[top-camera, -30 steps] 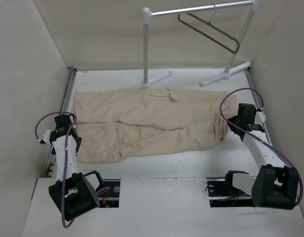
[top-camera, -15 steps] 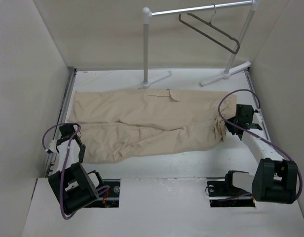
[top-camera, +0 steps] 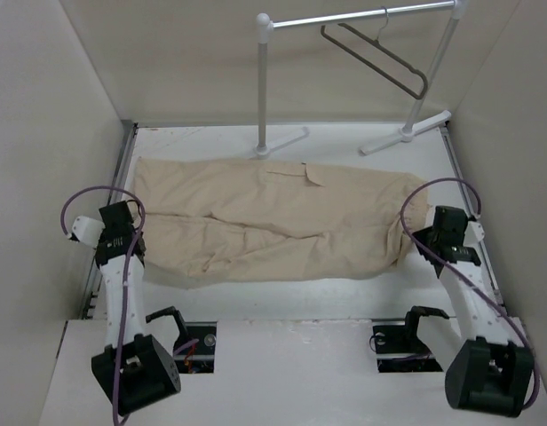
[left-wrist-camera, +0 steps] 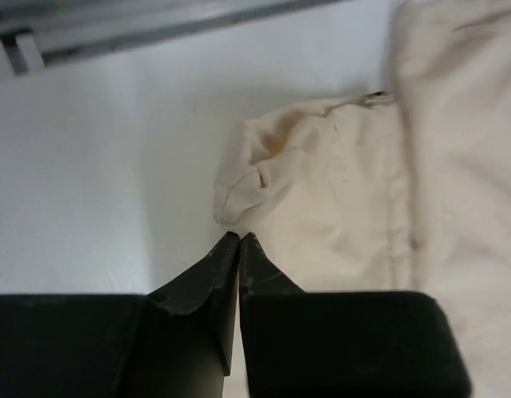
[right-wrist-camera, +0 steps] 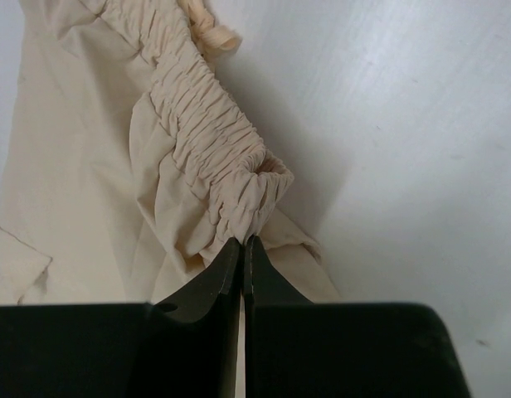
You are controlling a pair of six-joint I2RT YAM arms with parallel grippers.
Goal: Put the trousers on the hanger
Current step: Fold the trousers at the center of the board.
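Trousers (top-camera: pixel 273 222): lay spread flat on the desk (top-camera: pixel 344 288), just in front of the feet of the rail (top-camera: pixel 344 18); waist end on the side of the rail where the hanger hung, leg ends out past the rail's other post.
Hanger (top-camera: pixel 380 58): hung by its hook on the bar of the rail, tilted, nothing on it, well apart from the trousers.
Left tool (left-wrist-camera: pixel 239 236): clenched, tips pressed together at a bunched corner of the cuff (left-wrist-camera: pixel 255 174); seemed to pinch that corner, at the leg end farthest from the rail.
Right tool (right-wrist-camera: pixel 243 240): clenched on a fold of the gathered waistband (right-wrist-camera: pixel 206 141), on the side of the trousers away from the rail.
Step in hand: judged an early one, taking hold of both ends of the cloth; hanger not yet touched.
Next move: would probably need both ends raised together and carried toward the rail, or folded first, so that the legs could go over the bar of the hanger.
Caution: thin pinch on the cuff, likely to slip if pulled hard.
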